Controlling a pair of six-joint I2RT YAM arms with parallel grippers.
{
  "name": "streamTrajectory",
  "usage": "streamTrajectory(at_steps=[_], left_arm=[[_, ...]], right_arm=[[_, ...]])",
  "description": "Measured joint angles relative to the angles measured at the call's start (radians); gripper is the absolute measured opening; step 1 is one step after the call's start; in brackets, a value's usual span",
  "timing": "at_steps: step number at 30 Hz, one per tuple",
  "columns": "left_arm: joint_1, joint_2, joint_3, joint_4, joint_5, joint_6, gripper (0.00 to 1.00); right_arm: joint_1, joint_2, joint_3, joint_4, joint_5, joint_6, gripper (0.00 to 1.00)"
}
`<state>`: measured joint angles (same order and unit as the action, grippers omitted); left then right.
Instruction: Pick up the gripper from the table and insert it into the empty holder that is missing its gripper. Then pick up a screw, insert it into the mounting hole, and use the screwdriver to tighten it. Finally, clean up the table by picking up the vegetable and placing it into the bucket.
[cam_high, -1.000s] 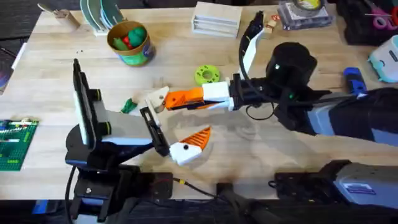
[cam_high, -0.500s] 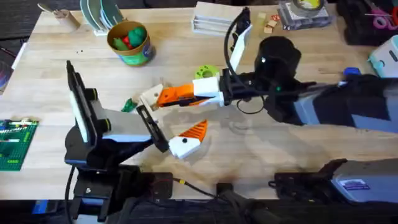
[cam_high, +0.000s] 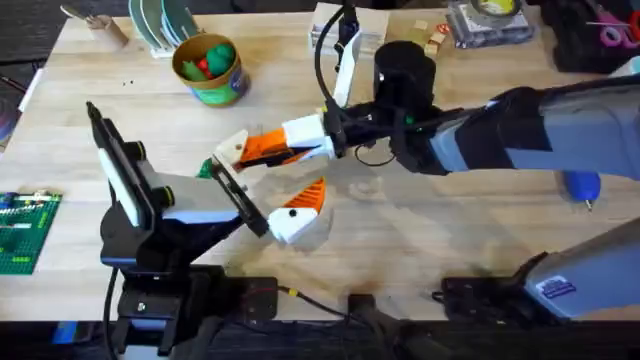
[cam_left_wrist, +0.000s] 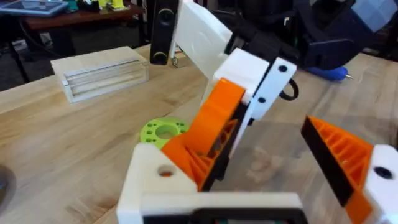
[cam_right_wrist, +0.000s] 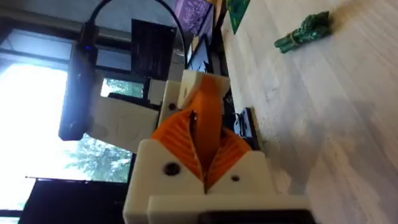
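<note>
Bare tabletop (cam_high: 90, 110) beside the bucket (cam_high: 211, 68); vegetable (cam_high: 206, 168) crowded by arms.

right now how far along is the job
Nothing looks finished. In hand: the right fingers clamp the small orange ribbed pad beside the left arm's bare white finger mount. Left: seating it, screwing; the slim blue screwdriver lies untouched; the dark green toy vegetable sits outside the yellow-rimmed bucket.

dk green vegetable (cam_high: 206, 168), yellow-rim bucket (cam_high: 209, 68), blue screwdriver (cam_high: 580, 183)
</note>
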<state>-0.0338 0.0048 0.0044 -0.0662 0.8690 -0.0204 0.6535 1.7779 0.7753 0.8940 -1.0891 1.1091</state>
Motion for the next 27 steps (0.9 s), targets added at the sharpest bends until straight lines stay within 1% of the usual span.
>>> streamTrajectory(at_steps=[4, 6, 7, 11, 18, 27], left_arm=[[-0.001, 0.0, 0.0, -0.001, 0.026, 0.001, 0.991], [-0.007, 0.0, 0.0, -0.002, 0.055, 0.002, 0.991], [-0.02, 0.0, 0.0, -0.005, 0.098, 0.004, 0.991], [-0.026, 0.0, 0.0, -0.005, 0.132, 0.005, 0.991], [-0.026, 0.0, 0.0, -0.006, 0.129, 0.005, 0.991], [-0.019, 0.0, 0.0, -0.009, 0.103, 0.004, 0.991]], right_arm=[[-0.018, 0.0, 0.006, -0.019, -0.045, -0.035, 0.008], [-0.034, 0.001, 0.006, -0.024, -0.073, -0.044, 0.008], [-0.056, 0.006, 0.006, -0.027, -0.112, -0.051, 0.008], [-0.072, 0.008, 0.006, -0.027, -0.129, -0.059, 0.008], [-0.057, 0.008, 0.006, -0.027, -0.103, -0.07, 0.008], [-0.033, 0.008, 0.006, -0.025, -0.046, -0.093, 0.007]])
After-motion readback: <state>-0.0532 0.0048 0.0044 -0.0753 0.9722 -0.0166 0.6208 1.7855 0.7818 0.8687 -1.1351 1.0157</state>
